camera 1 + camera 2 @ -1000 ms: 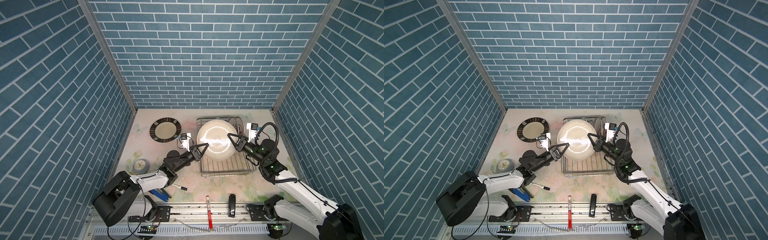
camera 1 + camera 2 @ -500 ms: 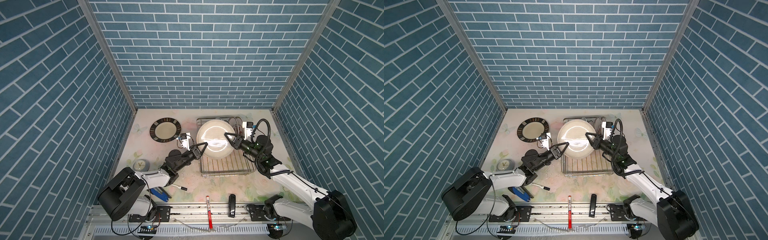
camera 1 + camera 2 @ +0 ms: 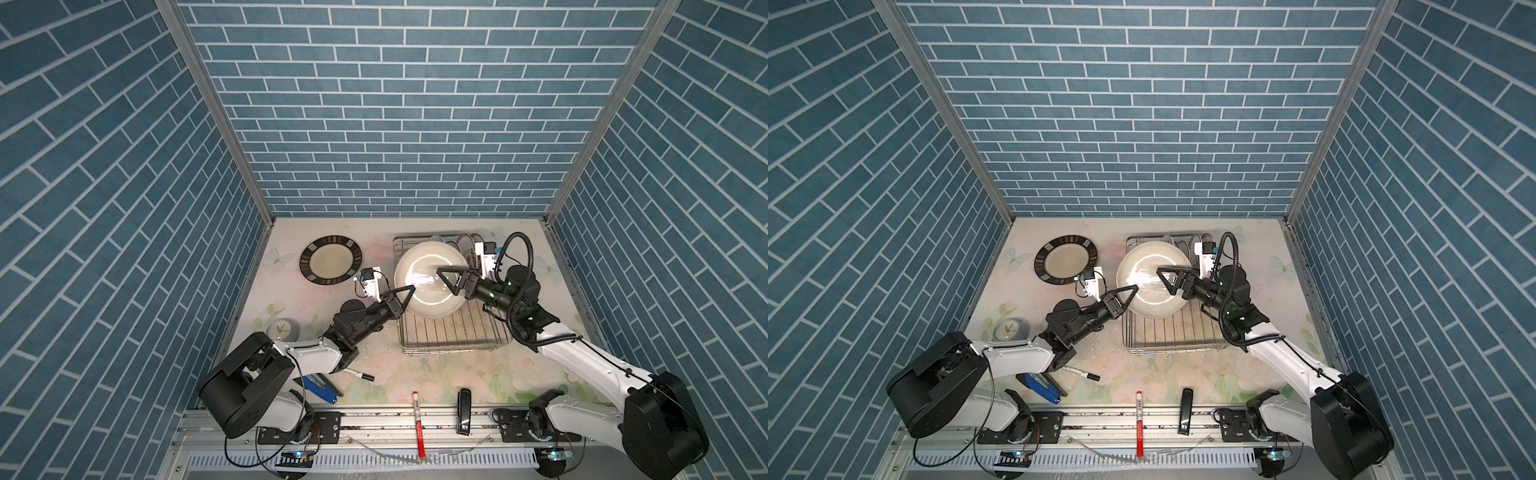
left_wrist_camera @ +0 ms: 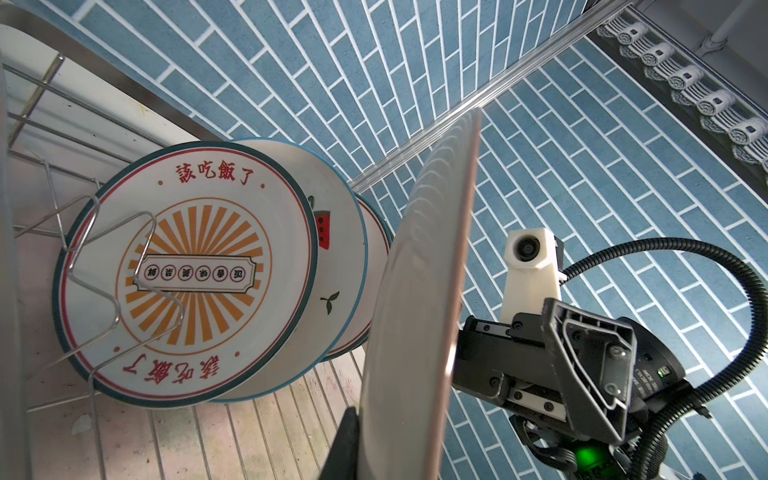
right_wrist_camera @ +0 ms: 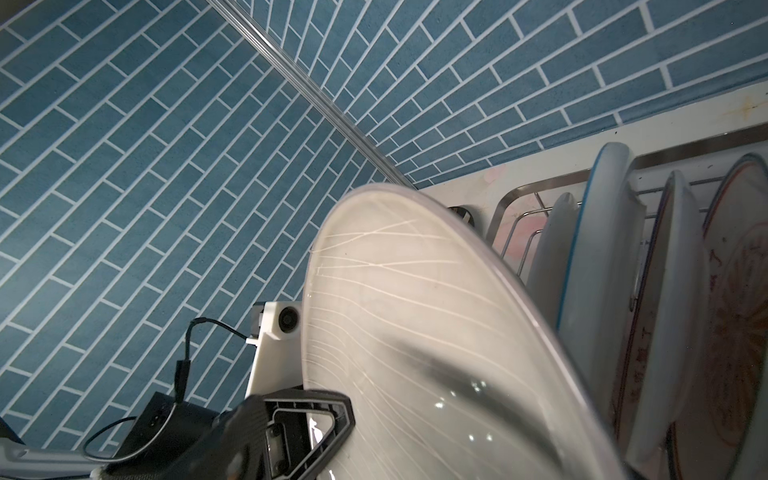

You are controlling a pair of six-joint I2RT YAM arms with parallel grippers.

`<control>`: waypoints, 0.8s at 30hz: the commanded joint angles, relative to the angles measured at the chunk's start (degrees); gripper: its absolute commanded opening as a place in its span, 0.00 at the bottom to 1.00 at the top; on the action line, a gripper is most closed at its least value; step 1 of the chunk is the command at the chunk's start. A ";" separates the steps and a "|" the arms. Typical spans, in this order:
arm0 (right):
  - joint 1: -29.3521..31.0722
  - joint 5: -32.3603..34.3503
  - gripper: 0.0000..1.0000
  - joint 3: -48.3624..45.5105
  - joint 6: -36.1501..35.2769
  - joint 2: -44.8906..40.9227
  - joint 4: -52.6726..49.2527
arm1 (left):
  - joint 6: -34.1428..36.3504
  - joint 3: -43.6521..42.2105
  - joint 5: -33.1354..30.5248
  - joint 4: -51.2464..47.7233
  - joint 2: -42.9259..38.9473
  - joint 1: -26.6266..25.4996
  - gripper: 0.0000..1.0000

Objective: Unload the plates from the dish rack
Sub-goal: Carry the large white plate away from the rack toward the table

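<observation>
One dark-rimmed plate on the table, three-plus racked plates, one dish rack — left gripper stretched in, pinching one plain plate by the rim; right gripper gapes wide.

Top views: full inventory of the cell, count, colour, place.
plain plate: 1, cream-grey, held over dish rack
dark-rimmed plate: 1, cream, flat on table left of rack
printed plates: at least 3, white, red/orange print, upright in rack
dish rack: 1, silver wire, table centre-right
clock: 1, grey, table left
marker: 1, black, front left
blue tool: 1, blue, front left
pen: 1, red-white, front rail
black bar: 1, black, front rail
left pincer: 1, black, shut on plain plate's rim
right pincer: 1, black, open by plain plate
</observation>
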 commanded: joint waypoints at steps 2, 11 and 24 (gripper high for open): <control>0.47 1.55 0.99 1.71 -2.31 -2.57 0.40 | -0.91 0.06 -0.89 8.31 -2.04 -0.13 0.00; 0.49 2.35 0.99 1.19 -2.88 -3.60 0.33 | -3.47 -0.50 0.35 11.96 -1.29 1.45 0.00; 0.52 5.94 0.99 -0.62 -3.09 -6.20 0.92 | -4.27 -3.39 1.16 11.26 -6.11 5.71 0.00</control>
